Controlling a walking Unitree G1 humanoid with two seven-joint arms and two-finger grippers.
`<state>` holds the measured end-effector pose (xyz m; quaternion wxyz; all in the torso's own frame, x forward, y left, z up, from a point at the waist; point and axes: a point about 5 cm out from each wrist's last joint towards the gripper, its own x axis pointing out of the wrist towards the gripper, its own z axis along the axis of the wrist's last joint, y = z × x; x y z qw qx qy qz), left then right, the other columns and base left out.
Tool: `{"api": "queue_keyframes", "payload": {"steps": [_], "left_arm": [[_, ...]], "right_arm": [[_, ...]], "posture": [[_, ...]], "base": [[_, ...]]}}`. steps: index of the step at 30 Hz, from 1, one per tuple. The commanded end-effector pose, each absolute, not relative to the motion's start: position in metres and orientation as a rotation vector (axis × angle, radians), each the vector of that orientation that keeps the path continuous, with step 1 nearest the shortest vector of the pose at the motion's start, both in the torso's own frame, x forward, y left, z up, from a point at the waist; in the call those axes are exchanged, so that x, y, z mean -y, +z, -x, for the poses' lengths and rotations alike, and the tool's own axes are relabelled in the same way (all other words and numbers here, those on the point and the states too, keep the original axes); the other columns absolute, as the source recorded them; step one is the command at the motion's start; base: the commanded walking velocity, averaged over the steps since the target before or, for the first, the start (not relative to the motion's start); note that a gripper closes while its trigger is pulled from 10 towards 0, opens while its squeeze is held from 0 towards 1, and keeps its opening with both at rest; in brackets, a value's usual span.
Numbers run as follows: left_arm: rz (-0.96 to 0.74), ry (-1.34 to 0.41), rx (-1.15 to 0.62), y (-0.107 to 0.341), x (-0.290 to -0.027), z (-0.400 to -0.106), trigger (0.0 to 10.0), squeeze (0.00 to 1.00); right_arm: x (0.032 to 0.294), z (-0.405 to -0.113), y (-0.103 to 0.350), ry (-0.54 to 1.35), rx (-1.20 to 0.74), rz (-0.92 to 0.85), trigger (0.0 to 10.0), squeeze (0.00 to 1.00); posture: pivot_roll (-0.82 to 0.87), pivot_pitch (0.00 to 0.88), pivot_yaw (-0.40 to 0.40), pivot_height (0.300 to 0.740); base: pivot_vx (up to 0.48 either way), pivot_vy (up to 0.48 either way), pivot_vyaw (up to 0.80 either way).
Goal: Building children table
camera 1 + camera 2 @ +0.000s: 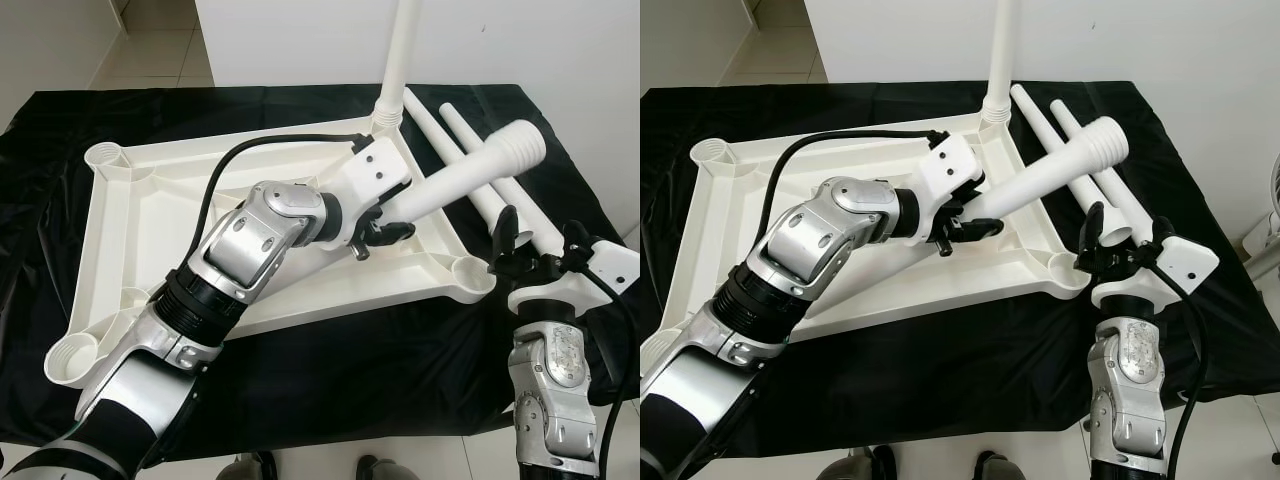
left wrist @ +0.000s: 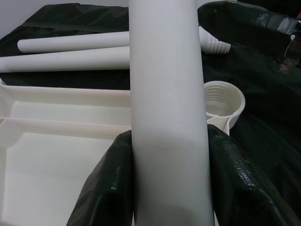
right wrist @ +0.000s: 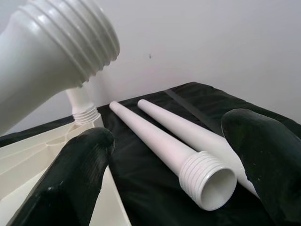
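A white table leg is held by the left gripper above the right part of the upturned white tabletop, on a black cloth. Its long axis runs from about 8 o'clock to 2 o'clock in the head views, tilted upward; the wide threaded end points to 2 o'clock, out past the tabletop's right edge, and the middle of the shaft is pinched between the black fingers, which are pressed against both sides of the shaft in the left wrist view. A second leg is already stood upright in the far right corner socket, at 12 o'clock from the held leg. Two more legs are laid side by side on the cloth just right of the tabletop, their long axes running from 11 o'clock to 5 o'clock, threaded ends toward the robot; the held leg crosses above them. An open socket is seen at the near right corner, at about 6 o'clock from the threaded end. Sockets are also seen at the far left corner and the near left corner. The right gripper is held beside the near right socket, at the near ends of the lying legs, its fingers spread with nothing between them.
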<state>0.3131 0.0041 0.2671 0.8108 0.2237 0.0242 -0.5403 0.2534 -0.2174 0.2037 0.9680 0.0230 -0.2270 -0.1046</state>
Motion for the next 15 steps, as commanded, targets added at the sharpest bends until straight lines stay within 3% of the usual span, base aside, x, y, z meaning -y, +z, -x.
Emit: {"api": "queue_keyframes", "payload": {"steps": [1, 3, 4, 7, 8, 10, 11, 12, 15], "left_arm": [[-0.545, -1.133, 0.009, 0.278, 0.0, -0.311, 10.0, 0.0], [-0.563, -1.122, 0.014, 0.279, 0.001, -0.312, 10.0, 0.0], [-0.578, -1.108, 0.018, 0.279, 0.002, -0.314, 10.0, 0.0], [-0.615, -1.072, 0.024, 0.279, 0.004, -0.319, 10.0, 0.0], [-0.615, -1.072, 0.024, 0.279, 0.004, -0.319, 10.0, 0.0], [-0.636, -1.073, 0.03, 0.277, 0.008, -0.318, 10.0, 0.0], [-0.636, -1.073, 0.03, 0.277, 0.008, -0.318, 10.0, 0.0], [-0.642, -1.09, 0.031, 0.275, 0.013, -0.314, 10.0, 0.0], [-0.647, -1.103, 0.025, 0.272, 0.017, -0.312, 10.0, 0.0]], "right_arm": [[0.219, -0.255, 0.202, -0.183, 0.443, 0.051, 10.0, 1.0], [0.22, -0.256, 0.203, -0.175, 0.442, 0.106, 10.0, 1.0], [0.222, -0.257, 0.206, -0.165, 0.445, 0.204, 10.0, 0.0], [0.226, -0.262, 0.212, -0.149, 0.428, 0.462, 10.0, 0.0], [0.226, -0.262, 0.212, -0.149, 0.428, 0.462, 10.0, 0.0], [0.227, -0.268, 0.215, -0.135, 0.401, 0.689, 10.0, 0.0], [0.227, -0.268, 0.215, -0.135, 0.401, 0.689, 10.0, 0.0], [0.224, -0.272, 0.217, -0.102, 0.408, 0.862, 10.0, 0.0], [0.219, -0.274, 0.221, -0.079, 0.438, 0.974, 10.0, 0.0]], "posture": [[-0.01, 0.134, 0.017, 0.74], [-0.01, 0.134, 0.017, 0.74], [-0.01, 0.136, 0.017, 0.74], [-0.01, 0.139, 0.017, 0.74], [-0.01, 0.139, 0.017, 0.74], [-0.02, 0.148, 0.016, 0.74], [-0.02, 0.148, 0.016, 0.74], [-0.02, 0.152, 0.015, 0.74], [-0.01, 0.154, 0.015, 0.74]], "base": [[0.0, 0.0, 0.0], [0.0, 0.0, 0.0], [0.0, 0.0, 0.0], [0.0, 0.0, 0.0], [0.0, 0.0, 0.0], [0.0, 0.0, 0.0], [0.0, 0.0, 0.0], [0.0, 0.0, 0.0], [0.0, 0.0, 0.0]]}}
